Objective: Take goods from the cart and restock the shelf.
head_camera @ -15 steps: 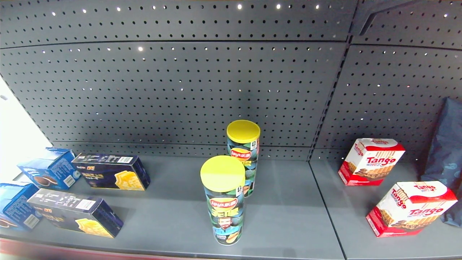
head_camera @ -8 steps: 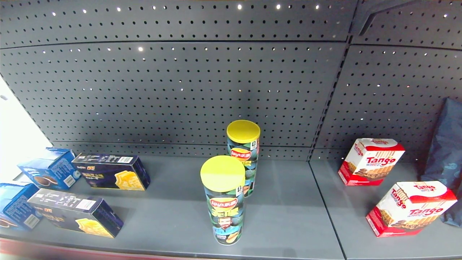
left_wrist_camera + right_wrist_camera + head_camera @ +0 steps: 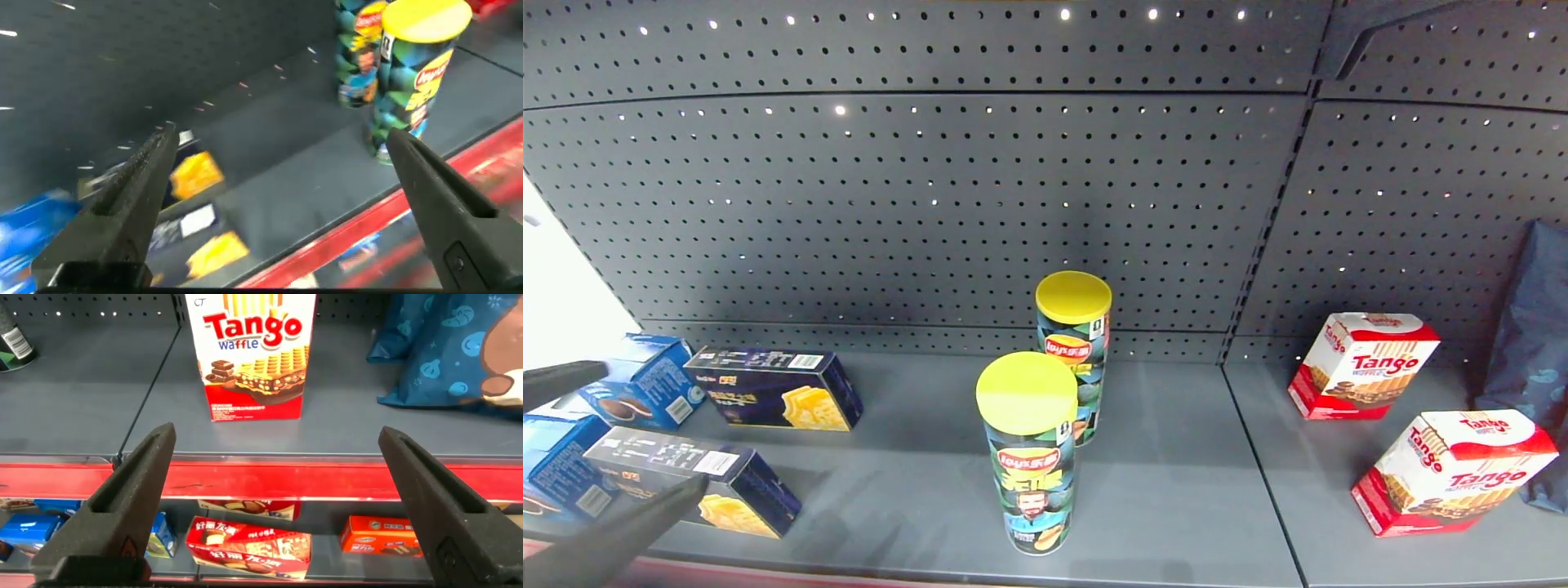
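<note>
On the grey shelf [image 3: 1168, 490] stand two chip cans with yellow lids, the front can [image 3: 1029, 457] and a rear can [image 3: 1074, 347] near the pegboard. My left gripper [image 3: 654, 425] is open and empty at the shelf's left front, above a dark blue box [image 3: 698, 482]. The left wrist view has that gripper [image 3: 282, 139] facing the shelf, with the cans [image 3: 413, 69] off to one side. My right gripper [image 3: 278, 433] is open and empty too. It sits just outside the shelf's red front edge [image 3: 261, 478], facing a red-and-white wafer box [image 3: 253, 355].
A second dark blue box [image 3: 780, 388] and blue cookie boxes [image 3: 637, 380] lie at the left. Two wafer boxes [image 3: 1364, 363] [image 3: 1454, 469] and a dark blue bag [image 3: 1531, 327] are at the right. Free floor lies around the cans. A lower shelf holds more boxes [image 3: 249, 543].
The left gripper's two fingers have come into the head view from the lower left. The goods on the shelf have not moved.
</note>
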Robot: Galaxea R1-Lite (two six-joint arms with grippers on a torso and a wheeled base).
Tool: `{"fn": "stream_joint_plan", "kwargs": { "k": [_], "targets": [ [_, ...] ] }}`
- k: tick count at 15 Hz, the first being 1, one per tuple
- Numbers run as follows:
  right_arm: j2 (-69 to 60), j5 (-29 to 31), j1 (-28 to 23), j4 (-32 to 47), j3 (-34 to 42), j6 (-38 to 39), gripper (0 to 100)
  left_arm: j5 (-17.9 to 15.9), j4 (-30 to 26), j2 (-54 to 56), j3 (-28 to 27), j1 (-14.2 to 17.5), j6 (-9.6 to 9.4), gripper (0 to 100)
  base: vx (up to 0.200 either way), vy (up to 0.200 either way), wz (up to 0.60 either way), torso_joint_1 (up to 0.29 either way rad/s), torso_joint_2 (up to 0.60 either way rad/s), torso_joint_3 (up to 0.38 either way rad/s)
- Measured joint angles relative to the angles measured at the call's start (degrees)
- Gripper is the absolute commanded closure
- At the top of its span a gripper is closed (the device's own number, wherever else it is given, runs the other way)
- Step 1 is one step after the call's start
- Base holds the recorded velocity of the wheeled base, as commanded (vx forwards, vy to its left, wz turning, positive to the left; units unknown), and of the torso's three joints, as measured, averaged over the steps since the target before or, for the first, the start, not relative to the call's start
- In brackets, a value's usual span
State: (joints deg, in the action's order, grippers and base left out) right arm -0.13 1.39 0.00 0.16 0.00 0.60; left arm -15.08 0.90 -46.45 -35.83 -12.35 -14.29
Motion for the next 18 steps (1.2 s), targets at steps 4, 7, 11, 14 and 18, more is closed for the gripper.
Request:
{"fn": "stream_joint_plan", "kwargs": {
  "k": [4, 7, 11, 14, 18],
  "targets": [
    [0.0, 0.0, 0.0, 0.0, 0.0, 0.0, 0, -0.9, 1.9, -14.8, -4.0, -6.4, 1.95, 0, 0.0, 0.0, 0.0, 0.0, 0.0, 0.0],
    [0.0, 0.0, 0.0, 0.0, 0.0, 0.0, 0, -0.3, 4.9, -23.0, -3.2, -9.1, 2.3, 0, 0.0, 0.0, 0.0, 0.0, 0.0, 0.0],
    [0.0, 0.0, 0.0, 0.0, 0.0, 0.0, 0, 4.1, 5.4, -31.0, -2.7, -9.6, 2.44, 0, 0.0, 0.0, 0.0, 0.0, 0.0, 0.0],
    [0.0, 0.0, 0.0, 0.0, 0.0, 0.0, 0, 5.6, 7.5, -35.5, -2.8, -10.8, 2.44, 0, 0.0, 0.0, 0.0, 0.0, 0.0, 0.0],
    [0.0, 0.0, 0.0, 0.0, 0.0, 0.0, 0, 6.5, 7.9, -38.5, -1.7, -13.8, 2.44, 0, 0.0, 0.0, 0.0, 0.0, 0.0, 0.0]
  ]
}}
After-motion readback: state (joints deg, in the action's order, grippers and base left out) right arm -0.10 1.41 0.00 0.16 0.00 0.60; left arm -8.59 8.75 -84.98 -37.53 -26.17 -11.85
